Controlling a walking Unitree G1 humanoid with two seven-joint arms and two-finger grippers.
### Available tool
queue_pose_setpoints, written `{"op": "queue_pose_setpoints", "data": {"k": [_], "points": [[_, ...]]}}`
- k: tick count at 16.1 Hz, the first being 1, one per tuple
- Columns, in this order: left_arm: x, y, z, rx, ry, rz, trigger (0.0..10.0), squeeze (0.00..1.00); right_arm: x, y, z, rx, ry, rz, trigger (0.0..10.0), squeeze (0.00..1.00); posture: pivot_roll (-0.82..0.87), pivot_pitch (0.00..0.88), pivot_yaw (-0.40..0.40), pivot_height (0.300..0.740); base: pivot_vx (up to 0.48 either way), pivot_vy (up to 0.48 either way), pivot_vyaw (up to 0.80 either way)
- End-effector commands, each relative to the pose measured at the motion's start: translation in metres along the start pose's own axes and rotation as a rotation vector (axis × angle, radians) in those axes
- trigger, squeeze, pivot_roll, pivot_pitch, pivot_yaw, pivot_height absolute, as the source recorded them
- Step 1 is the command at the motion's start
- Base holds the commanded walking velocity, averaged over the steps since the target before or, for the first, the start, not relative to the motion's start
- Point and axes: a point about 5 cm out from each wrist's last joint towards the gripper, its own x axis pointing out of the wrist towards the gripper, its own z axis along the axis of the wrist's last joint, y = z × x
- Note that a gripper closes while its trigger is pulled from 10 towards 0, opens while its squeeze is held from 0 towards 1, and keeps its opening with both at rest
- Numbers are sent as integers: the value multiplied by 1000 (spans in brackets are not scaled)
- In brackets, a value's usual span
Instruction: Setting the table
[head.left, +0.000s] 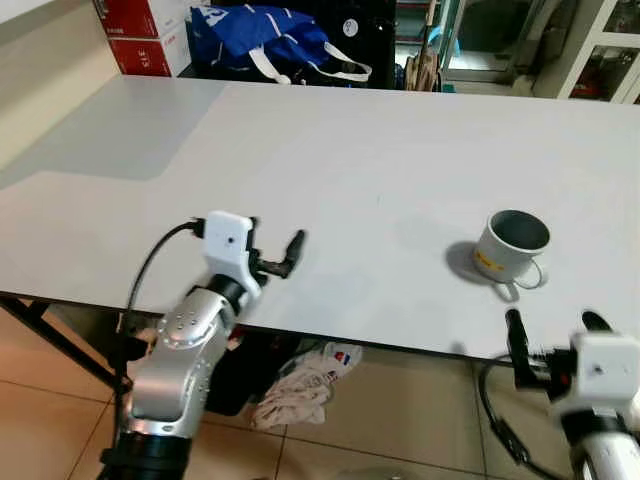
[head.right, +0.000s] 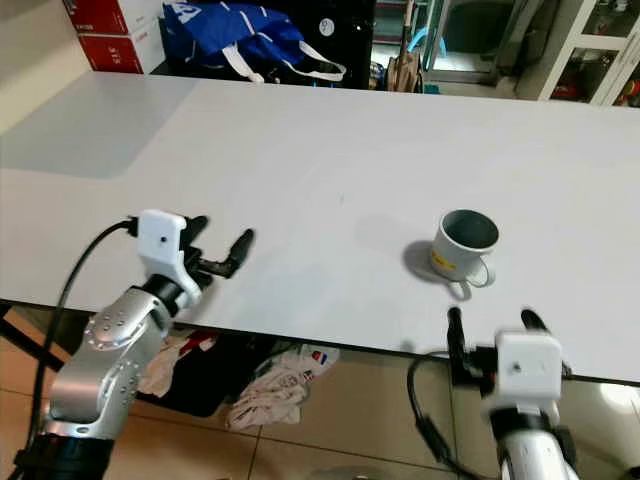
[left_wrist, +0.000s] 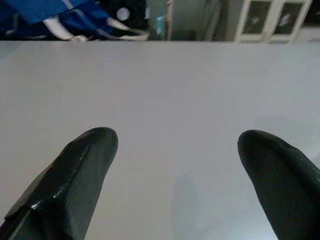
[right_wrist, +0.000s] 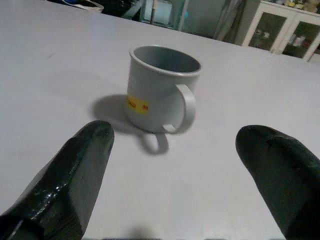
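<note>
Right gripper (head.left: 555, 345): nearest item, poised at the table's near edge on the robot's right. Fingers (right_wrist: 75, 175) spread wide, holding nothing. Aimed straight at the mug; the spread looks set for a grasp, and the wrist is level with the tabletop, forearm rising from below the edge.

Left gripper (head.left: 275, 255): just over the near edge on the robot's left, well apart from the mug. Fingers (left_wrist: 75, 170) parted and empty, pointing across bare tabletop. Forearm angled up from below, wrist bent toward the table centre; it seems to stand by.

Table (head.left: 330, 150): white, broad, flat top.

Mug (head.left: 510, 245): grey enamel-look mug, yellow label on its side. Upright, mouth up, on the table's right part, a little in from the near edge and just beyond the right gripper. Handle turned toward the robot. Likely the piece to be set; being upright with its handle facing the gripper, it could be taken by the body or handle.

Crumpled cloth (head.left: 300, 385): on the tiled floor below the near edge.

Blue bag (head.left: 260, 35): white straps, beyond the far edge.

Red boxes (head.left: 140, 35): stacked beside the bag at the far left.
</note>
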Motion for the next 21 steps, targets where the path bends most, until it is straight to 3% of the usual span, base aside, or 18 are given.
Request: {"op": "queue_pose_setpoints", "data": {"k": [1,4,5,7,8,11,14,21], "points": [[-4,11,-1,49,7,42,10000,0,-3,1,5,47,-27,-10,10000,0,-157,13,20,740,0,0,0],[-19,15,-10,7,43,17,10000,0,0,1,7,89,-57,-42,10000,0,-154,11,21,740,0,0,0],[-29,-4,-13,-100,71,-121,10000,0,11,-1,4,86,-75,-60,10000,0,-139,1,23,740,0,0,0],[-38,-17,-9,-211,82,-224,10000,0,19,-3,1,81,-90,-70,10000,0,-127,1,27,740,0,0,0],[-43,-21,1,-269,60,-217,10000,0,26,-3,-2,86,-88,-67,10000,0,-114,0,27,740,0,0,0],[-43,-12,1,-117,16,-93,10000,0,28,3,-5,100,-78,-41,10000,0,-108,0,20,740,0,0,0],[-57,-1,-3,-14,53,-2,10000,0,21,2,-8,89,-67,-7,10000,0,-103,0,8,740,0,0,0],[-74,10,-7,31,61,89,10000,0,11,6,-6,104,-48,79,10000,0,-97,0,-12,740,0,0,0]]}}
